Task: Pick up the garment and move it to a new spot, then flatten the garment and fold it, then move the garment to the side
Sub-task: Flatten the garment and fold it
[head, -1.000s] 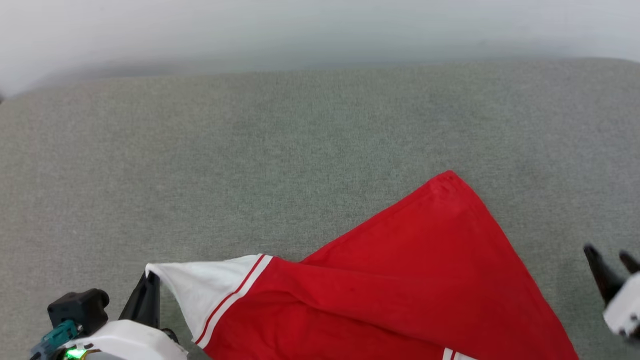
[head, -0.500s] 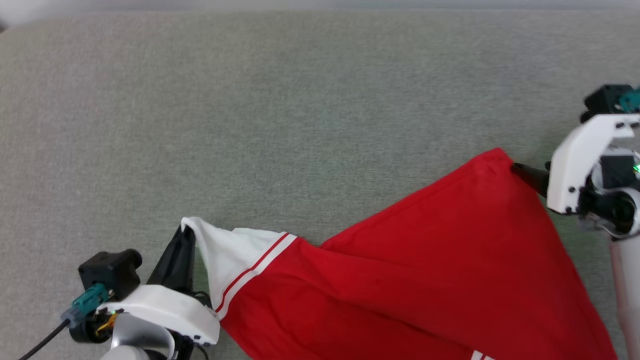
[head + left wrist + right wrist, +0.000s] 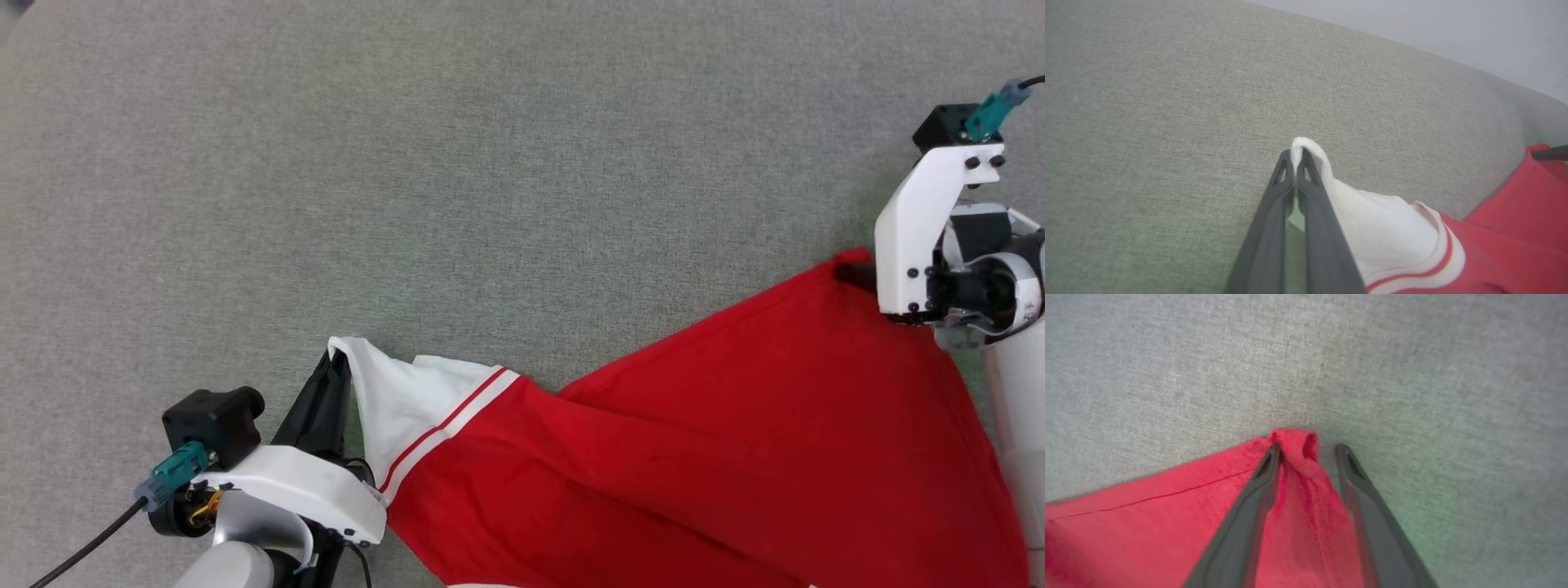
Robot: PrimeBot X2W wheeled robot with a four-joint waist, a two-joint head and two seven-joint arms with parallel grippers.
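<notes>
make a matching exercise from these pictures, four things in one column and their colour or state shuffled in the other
Column one
1. left gripper
2. right gripper
3. garment
4. surface

Column two
a. grey woven cloth, beneath everything
b. open, fingers astride a red corner
c. red, with a white sleeve trimmed in stripes
d. shut on the white sleeve tip

Pairs: 1-d, 2-b, 3-c, 4-a
</notes>
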